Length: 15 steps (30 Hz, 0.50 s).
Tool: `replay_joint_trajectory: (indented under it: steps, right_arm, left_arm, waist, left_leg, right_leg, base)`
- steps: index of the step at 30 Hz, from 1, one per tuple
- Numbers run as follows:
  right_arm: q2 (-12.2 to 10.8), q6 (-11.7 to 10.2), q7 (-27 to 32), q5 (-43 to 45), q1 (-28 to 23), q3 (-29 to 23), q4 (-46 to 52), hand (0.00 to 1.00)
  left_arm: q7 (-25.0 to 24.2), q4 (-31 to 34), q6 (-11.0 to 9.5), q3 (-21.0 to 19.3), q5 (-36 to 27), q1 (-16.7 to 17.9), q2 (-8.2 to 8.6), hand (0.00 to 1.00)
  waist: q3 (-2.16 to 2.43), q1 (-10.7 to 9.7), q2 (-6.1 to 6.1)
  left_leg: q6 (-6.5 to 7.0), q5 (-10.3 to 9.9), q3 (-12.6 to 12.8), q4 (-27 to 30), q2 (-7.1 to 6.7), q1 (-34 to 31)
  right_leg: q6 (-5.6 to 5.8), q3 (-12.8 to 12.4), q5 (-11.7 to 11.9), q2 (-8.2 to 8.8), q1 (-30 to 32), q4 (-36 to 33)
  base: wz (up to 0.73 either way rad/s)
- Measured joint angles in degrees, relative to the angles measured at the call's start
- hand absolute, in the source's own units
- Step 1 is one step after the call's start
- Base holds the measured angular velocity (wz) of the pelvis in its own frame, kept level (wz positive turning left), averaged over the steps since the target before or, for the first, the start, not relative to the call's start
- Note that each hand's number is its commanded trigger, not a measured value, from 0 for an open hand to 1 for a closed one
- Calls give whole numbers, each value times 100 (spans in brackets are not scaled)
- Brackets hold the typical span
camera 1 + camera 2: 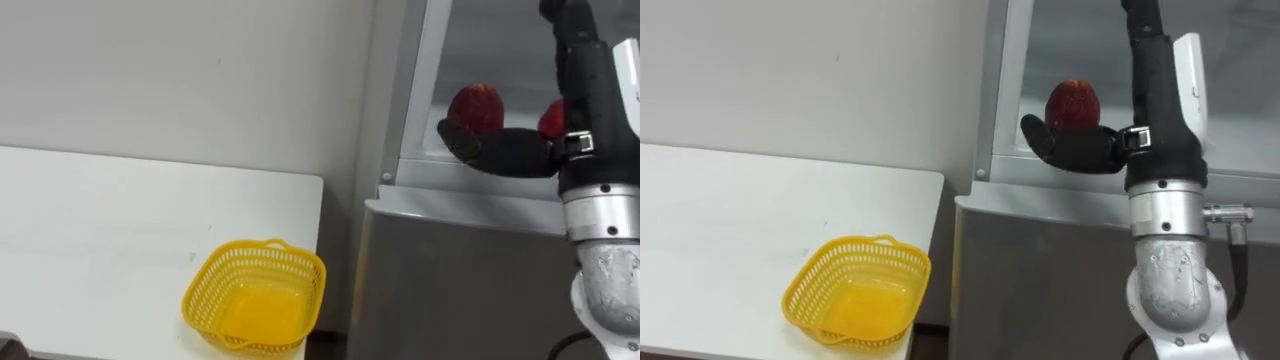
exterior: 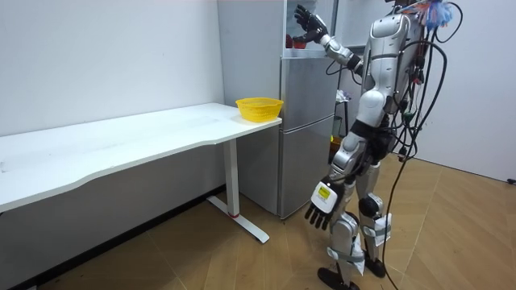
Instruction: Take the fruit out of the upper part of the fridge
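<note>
Red fruit (image 1: 1073, 100): it stood upright on the floor of the upper fridge compartment (image 1: 450, 178), near the front edge at the left side of the opening. It was rounded, tapered toward the top, with a matt, faintly dimpled skin. A second red piece (image 1: 551, 120) lay to its right, half hidden by the forearm.

Right hand (image 1: 1085, 148): it was raised into the opening just below and in front of the fruit and was spread, not closed. The fingers (image 2: 302, 14) were straight and pointed up, and the thumb (image 1: 1035, 130) jutted left under the fruit. I could not tell whether the thumb touched the fruit. Judgement: this was a cupping approach, with the palm set low so the fruit could be closed on from the front. The grasp was not yet made.

The compartment had a pale frame and a smooth, light interior. The lower door (image 1: 450, 280) beneath it was flat grey metal and was shut.

Yellow basket (image 1: 203, 290): an empty, open plastic lattice with a wavy rim. It stood on the right end of the white table (image 1: 100, 220), just beside the fridge. Judgement: it was put there as the drop point, a short reach from the compartment.

Left hand (image 2: 320, 208): it hung at the thigh with its fingers relaxed and idle. The robot stood upright facing the fridge.
</note>
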<state>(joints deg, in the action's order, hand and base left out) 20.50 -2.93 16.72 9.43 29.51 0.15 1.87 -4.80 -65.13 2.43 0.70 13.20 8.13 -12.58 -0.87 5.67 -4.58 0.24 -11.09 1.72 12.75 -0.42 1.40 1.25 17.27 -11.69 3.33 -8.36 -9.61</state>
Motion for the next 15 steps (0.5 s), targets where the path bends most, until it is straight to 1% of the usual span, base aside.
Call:
replay_joint_trajectory:
  steps: [3, 8, 15]
  right_arm:
    - [0, 7, -16, -36, 92, 1, -100, 0]
    - [17, 5, -27, -304, 306, 46, -430, 0]
    - [21, 5, -50, -337, 309, 92, -504, 0]
  left_arm:
    - [-63, 0, 22, 2, 69, 59, 4, 0]
    - [-86, 1, 21, 2, 110, 47, 6, 0]
    - [-119, 1, 21, 2, 174, 47, 6, 0]
  waist:
    - [2, 24, 1]
    - [8, 89, -8]
    - [18, 97, -22]
  left_leg:
    - [1, 1, -10, 5, 0, -11]
    - [1, 1, -43, 24, -3, -7]
    - [2, 1, -63, 69, -10, -25]
  right_leg:
    - [0, -2, 0, 0, 9, -1]
    - [0, 4, 0, 3, 0, -2]
    - [0, 7, 0, 6, -19, -3]
  base:
    - [0]
    - [0]
    - [1]
